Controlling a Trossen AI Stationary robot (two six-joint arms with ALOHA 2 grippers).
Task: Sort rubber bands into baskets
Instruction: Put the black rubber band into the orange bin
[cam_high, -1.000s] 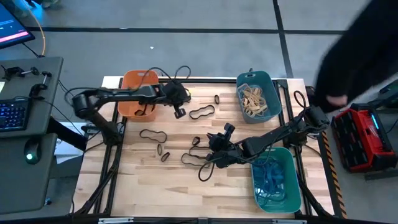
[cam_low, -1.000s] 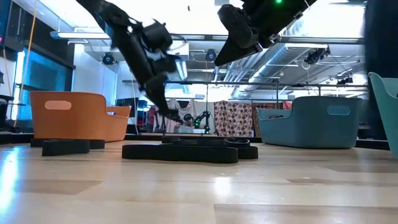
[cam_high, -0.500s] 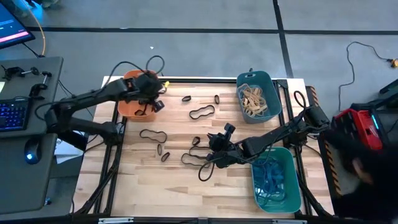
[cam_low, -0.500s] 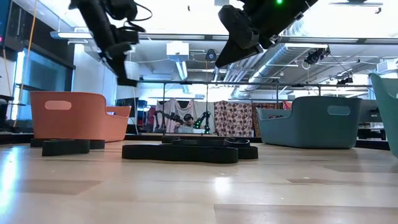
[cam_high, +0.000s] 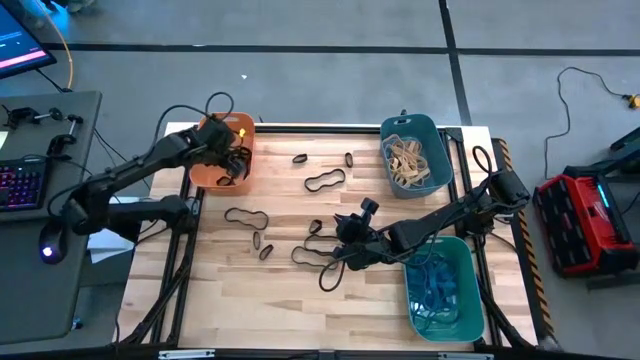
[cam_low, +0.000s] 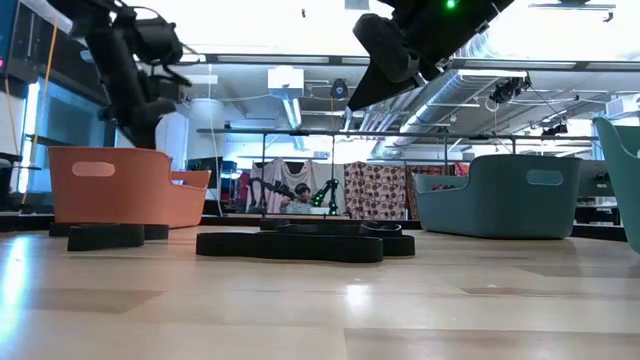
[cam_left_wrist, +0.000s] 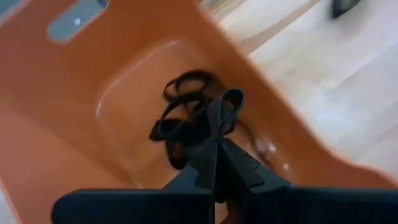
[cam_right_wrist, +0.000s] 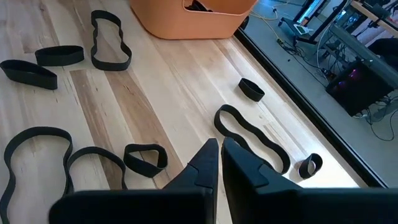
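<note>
Black rubber band (cam_left_wrist: 225, 107) pinched in left end effector (cam_left_wrist: 214, 158), now moved over the orange basket (cam_high: 208, 168).

A red-black case (cam_high: 577, 222) sits beside the wooden table (cam_high: 290, 290).

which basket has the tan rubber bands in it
The dark teal basket at the table's far right corner holds the tan bands. The orange one holds black bands; the near green one blue.
</note>
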